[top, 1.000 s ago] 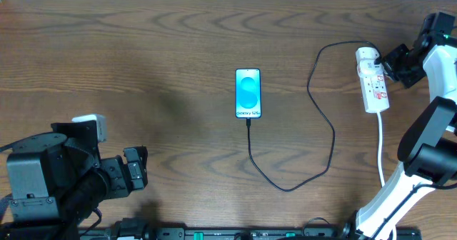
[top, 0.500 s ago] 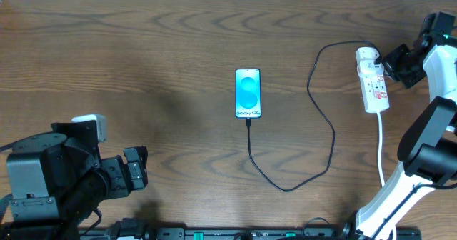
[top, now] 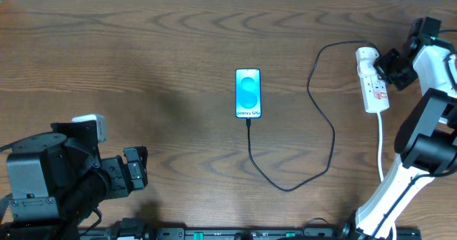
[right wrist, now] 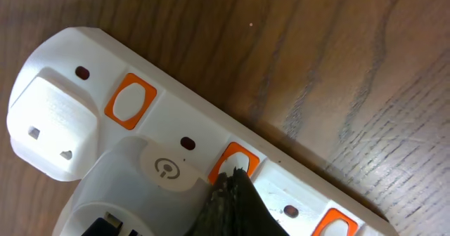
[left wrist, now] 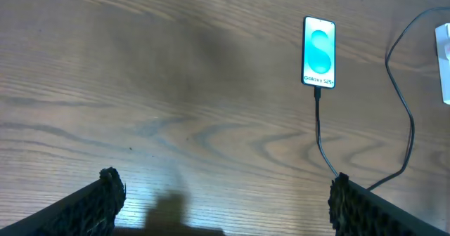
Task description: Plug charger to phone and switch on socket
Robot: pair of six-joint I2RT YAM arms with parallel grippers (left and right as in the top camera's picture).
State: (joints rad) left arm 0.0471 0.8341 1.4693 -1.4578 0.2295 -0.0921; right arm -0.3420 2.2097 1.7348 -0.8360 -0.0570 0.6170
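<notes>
The phone (top: 248,93) lies screen-up mid-table, its cyan screen lit, also in the left wrist view (left wrist: 319,51). The black charger cable (top: 325,118) runs from the phone's near end, loops right and up to the white socket strip (top: 372,79). A white adapter (right wrist: 130,183) sits plugged into the strip. My right gripper (right wrist: 235,174) is shut, its tip touching an orange-framed switch (right wrist: 234,163) on the socket (right wrist: 176,116). My left gripper (left wrist: 225,194) is open above bare wood at the near left, well short of the phone.
The strip's white cord (top: 380,151) trails toward the near edge beside the right arm's base. Two more orange switches (right wrist: 131,101) (right wrist: 332,225) line the strip. The left arm's body (top: 57,176) fills the near-left corner.
The right arm has shifted slightly left, bringing its shut gripper closer over the socket. The left arm, phone and cable have not moved.
</notes>
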